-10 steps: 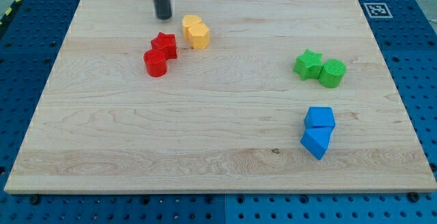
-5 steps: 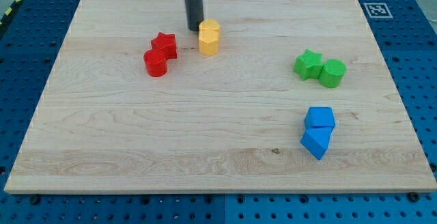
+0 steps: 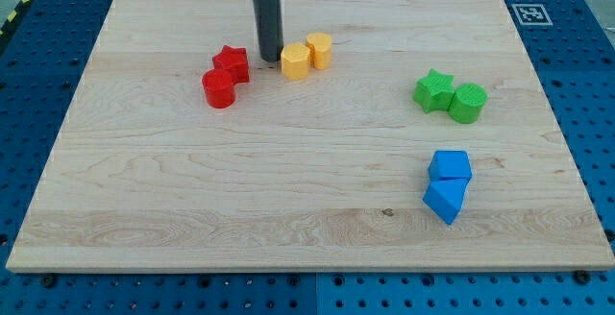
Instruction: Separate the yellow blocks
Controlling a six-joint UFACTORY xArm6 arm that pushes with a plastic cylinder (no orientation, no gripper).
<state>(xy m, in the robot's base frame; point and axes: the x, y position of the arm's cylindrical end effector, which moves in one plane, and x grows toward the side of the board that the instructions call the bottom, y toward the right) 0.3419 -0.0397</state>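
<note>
Two yellow blocks lie at the board's upper middle. A yellow hexagonal block [image 3: 295,62] sits just left of and below a smaller yellow block [image 3: 320,49]; they touch or nearly touch. My tip [image 3: 269,59] is down on the board right against the left side of the hexagonal block, between it and the red star [image 3: 232,63].
A red star and a red cylinder [image 3: 219,89] sit together left of my tip. A green star [image 3: 433,91] and a green cylinder [image 3: 469,103] are at the right. Two blue blocks [image 3: 449,166] [image 3: 443,200] lie at the lower right. The wooden board [image 3: 192,190] rests on a blue perforated table.
My tip moved from the upper left down to the yellow pair's left side. The yellow blocks shifted right and turned; the smaller one now sits to the upper right.
</note>
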